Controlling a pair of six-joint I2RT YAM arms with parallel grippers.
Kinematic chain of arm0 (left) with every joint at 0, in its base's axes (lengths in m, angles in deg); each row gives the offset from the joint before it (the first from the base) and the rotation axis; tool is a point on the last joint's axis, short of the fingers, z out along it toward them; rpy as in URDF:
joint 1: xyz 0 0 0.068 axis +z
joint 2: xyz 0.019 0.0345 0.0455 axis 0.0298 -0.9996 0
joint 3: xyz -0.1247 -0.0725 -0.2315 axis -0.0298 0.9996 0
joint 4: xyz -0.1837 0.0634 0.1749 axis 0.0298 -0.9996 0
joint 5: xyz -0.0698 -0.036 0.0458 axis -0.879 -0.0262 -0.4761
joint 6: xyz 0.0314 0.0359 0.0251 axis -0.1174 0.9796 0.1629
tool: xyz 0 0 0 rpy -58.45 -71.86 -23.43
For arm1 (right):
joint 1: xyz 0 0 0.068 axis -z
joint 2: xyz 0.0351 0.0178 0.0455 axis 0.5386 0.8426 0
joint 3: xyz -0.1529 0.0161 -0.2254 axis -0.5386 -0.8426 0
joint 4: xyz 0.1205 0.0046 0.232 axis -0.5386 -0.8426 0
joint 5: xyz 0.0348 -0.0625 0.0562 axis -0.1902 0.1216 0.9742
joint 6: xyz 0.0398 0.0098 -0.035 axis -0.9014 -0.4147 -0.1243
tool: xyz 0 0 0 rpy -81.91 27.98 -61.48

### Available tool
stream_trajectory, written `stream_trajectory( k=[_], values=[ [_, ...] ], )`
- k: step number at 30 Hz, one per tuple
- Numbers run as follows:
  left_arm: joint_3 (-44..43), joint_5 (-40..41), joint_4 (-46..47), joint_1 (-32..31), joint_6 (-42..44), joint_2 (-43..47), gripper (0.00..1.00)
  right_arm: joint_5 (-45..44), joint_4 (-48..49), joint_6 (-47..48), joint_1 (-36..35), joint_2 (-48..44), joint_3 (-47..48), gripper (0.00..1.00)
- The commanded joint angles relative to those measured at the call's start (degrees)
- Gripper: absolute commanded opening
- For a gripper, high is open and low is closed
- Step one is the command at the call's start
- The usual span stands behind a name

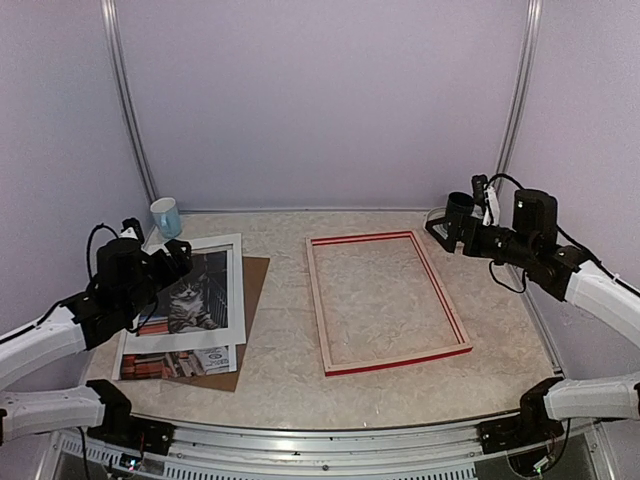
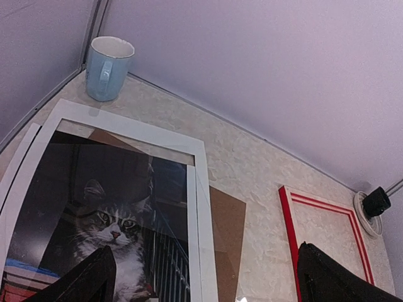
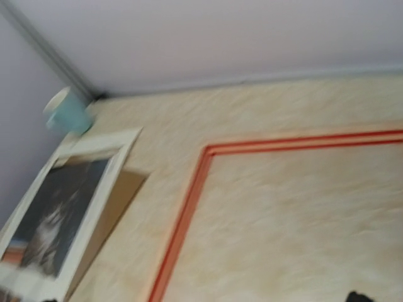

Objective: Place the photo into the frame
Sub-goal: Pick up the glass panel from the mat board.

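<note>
- pale marbled table (image 1: 280,385), seen from above: a red-faced frame (image 1: 400,361) lies flat right of the middle, with bare tabletop inside its rails.
- at the left the photo (image 1: 195,297) of the cat lies face up with a white mat (image 1: 238,290) askew over it. both rest on a brown backing board (image 1: 256,285) that juts out on the right. a blue mug (image 1: 167,217) stands upright behind them in the corner.
- the left gripper (image 1: 180,257) hangs over the photo's far left part, jaws spread and holding nothing. the right gripper (image 1: 437,228) hovers just beyond the frame's far right corner, well apart from the photo, jaws apart and empty.
- left wrist view: two dark fingers (image 2: 85,280) stand wide apart at the bottom edge, the cat's face just beyond the left one. the mat's right strip and a wedge of board lie between the photo and the frame's red rail. board and frame do not touch.
- right wrist view, blurred: the frame's far left corner fills the middle. photo, mat and board sit at the far left with the mug behind. only a dark scrap of finger shows at the bottom edge, too little to read the jaws here.
</note>
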Motion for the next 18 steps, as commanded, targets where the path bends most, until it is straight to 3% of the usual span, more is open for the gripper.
stream_trajectory(
  k=[1,10,18],
  values=[
    [0.9,3.7,1.0,0.2,-1.9,-3.2,0.99,-3.8,-1.8,-2.5,-7.3,7.2,4.7,0.99],
    [0.0,8.8,0.6,0.5,-3.5,-12.3,0.99,-6.4,-4.1,-2.7,-22.0,29.4,21.0,0.99],
    [1.4,4.6,0.9,3.3,-4.9,-16.0,0.99,-1.2,-4.9,-2.7,-32.3,48.1,36.1,0.99]
  ],
)
